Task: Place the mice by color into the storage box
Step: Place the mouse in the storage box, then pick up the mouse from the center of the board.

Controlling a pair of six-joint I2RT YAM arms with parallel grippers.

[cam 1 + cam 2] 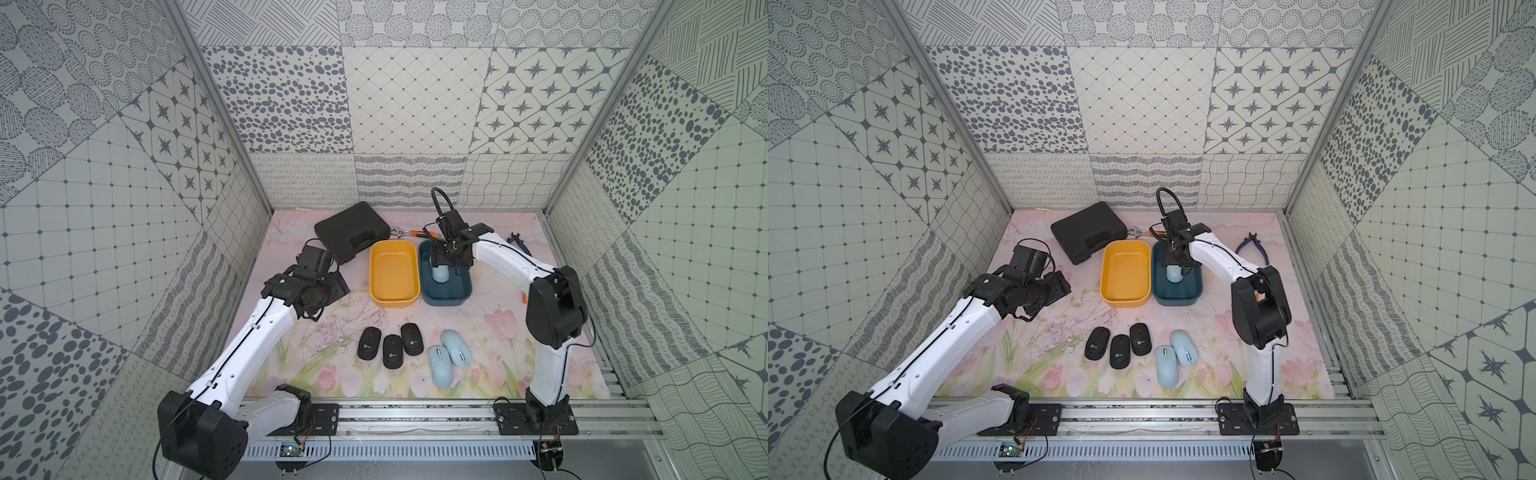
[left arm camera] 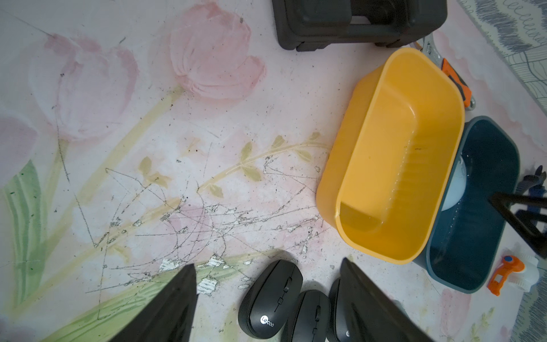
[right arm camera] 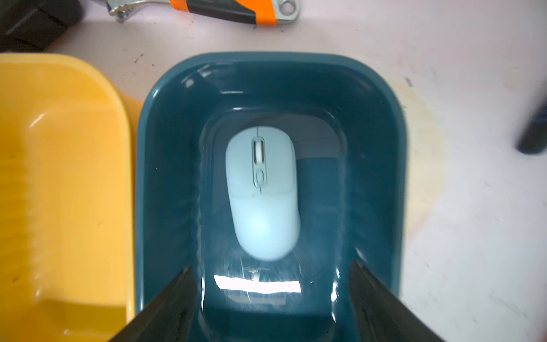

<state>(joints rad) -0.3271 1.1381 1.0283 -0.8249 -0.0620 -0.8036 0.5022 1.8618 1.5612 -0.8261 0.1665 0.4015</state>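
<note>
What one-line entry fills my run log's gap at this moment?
right gripper: open over teal box | pale blue mouse: inside it | left gripper: open, empty | yellow box: empty

Three black mice had round white logos; three pale blue mice. One teal box, one yellow box. The worktop was pink tulip print, green stems. The case was black; walls white, grey-patterned.
</note>
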